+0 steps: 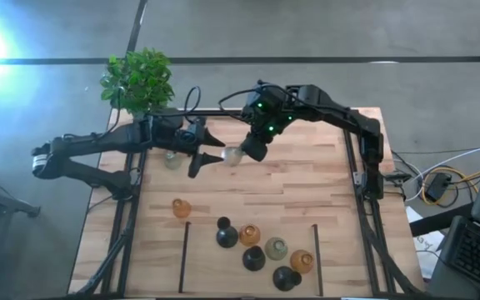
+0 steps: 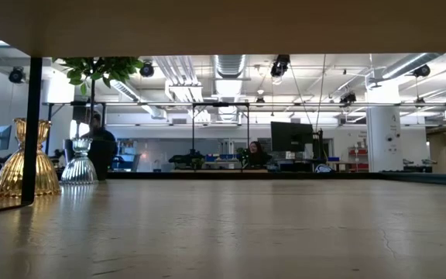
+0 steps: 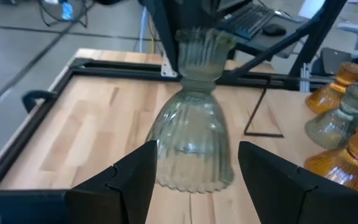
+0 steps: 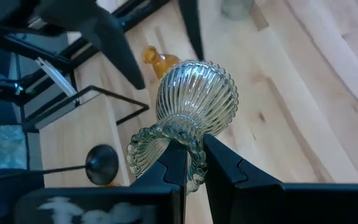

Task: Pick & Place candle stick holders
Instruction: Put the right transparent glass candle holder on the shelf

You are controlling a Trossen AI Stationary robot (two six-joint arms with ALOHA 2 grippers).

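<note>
Right gripper (image 4: 188, 163) pinches clear holder (image 4: 194, 102) above open mid-table.

So the worktop (image 1: 307, 179) is pale butcher-block wood with a dark metal frame round the edges. Taking the potted plant (image 1: 138, 79) at its far left corner as the reference: just in front of the plant, a pale green-grey holder (image 1: 172, 159) stands on the wood. Further toward the near edge from the plant, a lone amber holder (image 1: 181, 208) stands by itself. Diagonally across from the plant, near the front middle, there's a cluster of holders: three black ones (image 1: 227, 234), two amber (image 1: 249, 235) and one pale grey-green (image 1: 276, 248), packed close. Two thin dark strips (image 1: 183, 257) lie on the wood, flanking that cluster.
</note>
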